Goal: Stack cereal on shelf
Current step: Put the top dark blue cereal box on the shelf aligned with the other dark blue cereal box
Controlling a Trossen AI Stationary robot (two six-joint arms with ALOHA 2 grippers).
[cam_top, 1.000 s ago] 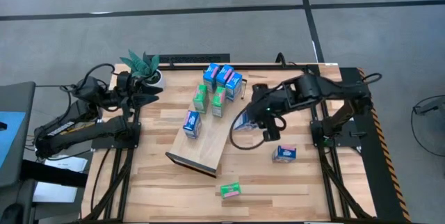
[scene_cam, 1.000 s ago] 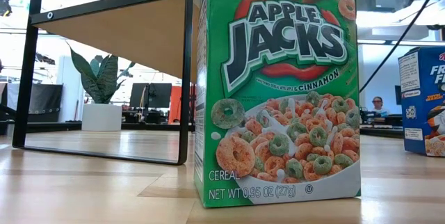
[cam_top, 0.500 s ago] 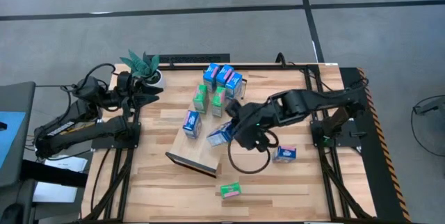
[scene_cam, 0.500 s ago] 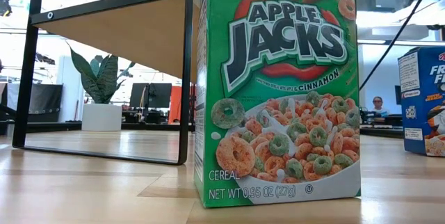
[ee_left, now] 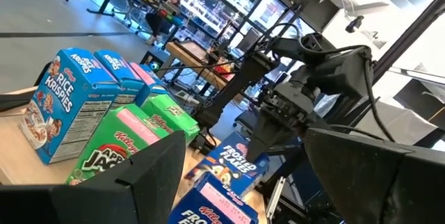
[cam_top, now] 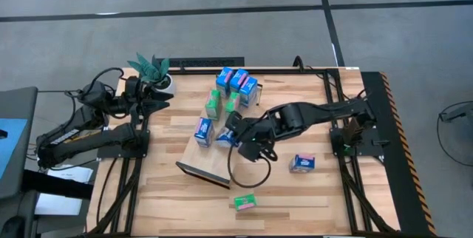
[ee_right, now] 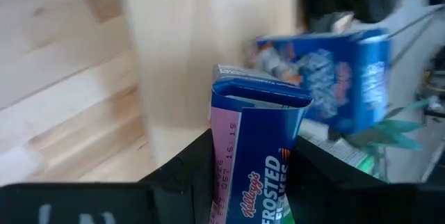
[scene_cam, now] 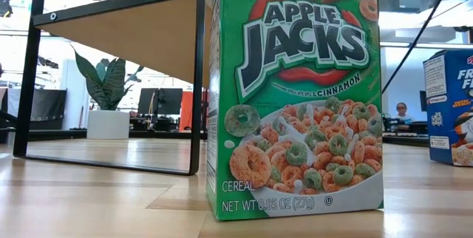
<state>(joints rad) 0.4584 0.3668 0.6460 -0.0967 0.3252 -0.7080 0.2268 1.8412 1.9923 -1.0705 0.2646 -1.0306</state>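
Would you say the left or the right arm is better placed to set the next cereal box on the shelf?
Right. The right gripper already holds a blue cereal box over the shelf; the left gripper waits at the table's edge.

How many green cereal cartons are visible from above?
3. Two green cereal cartons stand mid-shelf on the long light-wood board; one lies on the slatted tabletop. The right arm may hide more.
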